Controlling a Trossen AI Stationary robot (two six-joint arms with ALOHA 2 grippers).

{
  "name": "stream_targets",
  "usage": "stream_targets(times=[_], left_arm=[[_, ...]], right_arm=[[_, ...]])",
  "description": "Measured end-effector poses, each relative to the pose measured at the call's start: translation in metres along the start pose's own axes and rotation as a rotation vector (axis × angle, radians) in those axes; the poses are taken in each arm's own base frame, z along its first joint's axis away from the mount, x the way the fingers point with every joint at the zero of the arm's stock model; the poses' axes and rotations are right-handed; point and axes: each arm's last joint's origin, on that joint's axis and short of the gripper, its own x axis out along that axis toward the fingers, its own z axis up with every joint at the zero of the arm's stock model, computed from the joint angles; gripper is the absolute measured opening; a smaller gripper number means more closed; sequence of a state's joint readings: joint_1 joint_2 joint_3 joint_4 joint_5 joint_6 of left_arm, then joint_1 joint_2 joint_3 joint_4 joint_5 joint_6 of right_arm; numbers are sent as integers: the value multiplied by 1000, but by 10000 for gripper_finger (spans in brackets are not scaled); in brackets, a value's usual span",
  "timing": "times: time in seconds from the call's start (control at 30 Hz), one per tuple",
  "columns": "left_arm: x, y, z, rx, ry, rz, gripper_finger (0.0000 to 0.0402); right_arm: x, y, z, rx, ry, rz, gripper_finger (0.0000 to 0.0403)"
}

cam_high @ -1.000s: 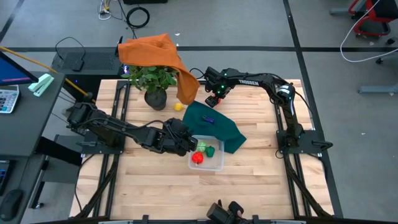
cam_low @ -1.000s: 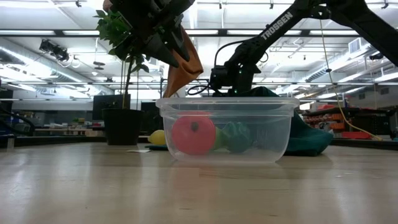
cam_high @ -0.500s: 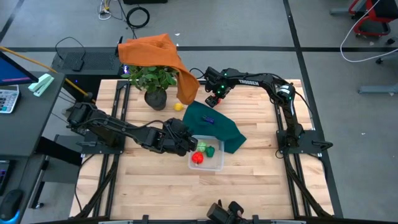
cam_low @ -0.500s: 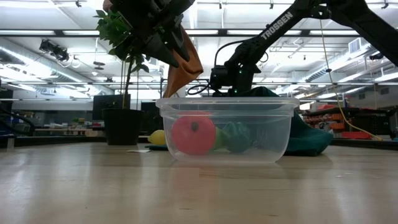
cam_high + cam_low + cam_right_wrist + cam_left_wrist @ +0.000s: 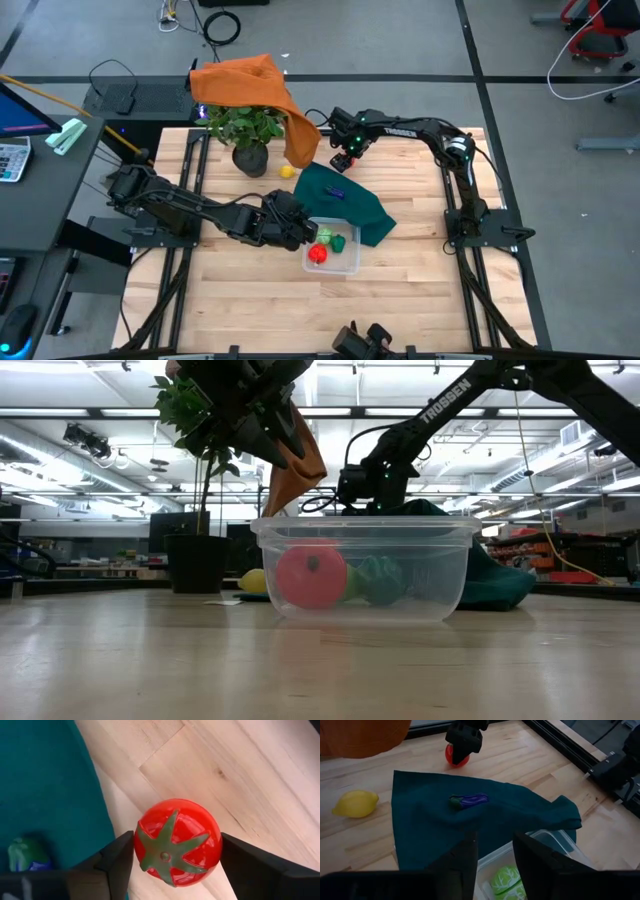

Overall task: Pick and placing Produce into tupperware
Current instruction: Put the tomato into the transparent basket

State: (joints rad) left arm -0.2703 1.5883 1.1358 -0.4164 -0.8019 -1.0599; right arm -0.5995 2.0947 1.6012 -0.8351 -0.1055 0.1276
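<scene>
Since no displacement shows against the preceding second, treat this moment as a hold at the grasp stage.

Left claw (image 5: pixel 300 232): just beside the clear, shallow rectangular plastic container (image 5: pixel 350 266), fingers narrow, nothing between them.

In the container: one red round toy fruit (image 5: pixel 317 254) and two green toy vegetables (image 5: pixel 338 241); placed.

Right claw (image 5: pixel 343 157): at the far side of the wooden surface (image 5: pixel 400 300), pads against both sides of the red toy tomato with a green star calyx (image 5: pixel 177 841). Judged: grip made, lift not yet begun.

Outstanding, left to right:
- yellow toy lemon (image 5: pixel 287 171), on bare wood near the black pot of the leafy plant (image 5: pixel 245 130);
- small dark blue toy aubergine (image 5: pixel 469 800), lying on the crumpled teal cloth (image 5: pixel 350 205).

Obstructions: teal cloth edge against the container's far rim; orange cloth (image 5: pixel 250 85) draped over the plant, hanging near the lemon.
</scene>
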Motion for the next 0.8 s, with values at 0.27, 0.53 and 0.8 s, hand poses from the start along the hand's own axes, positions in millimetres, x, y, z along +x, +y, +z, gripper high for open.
stream_targets(times=[0.27,0.53,0.8], left_arm=[[0,0,0,1,0,1,127],[0,0,0,2,1,1,134],[0,0,0,3,1,2,129]], right_arm=[[-14,2,5,-6,-17,2,229],[-37,7,14,-51,-12,-2,229],[-67,12,15,-115,57,-5,229]])
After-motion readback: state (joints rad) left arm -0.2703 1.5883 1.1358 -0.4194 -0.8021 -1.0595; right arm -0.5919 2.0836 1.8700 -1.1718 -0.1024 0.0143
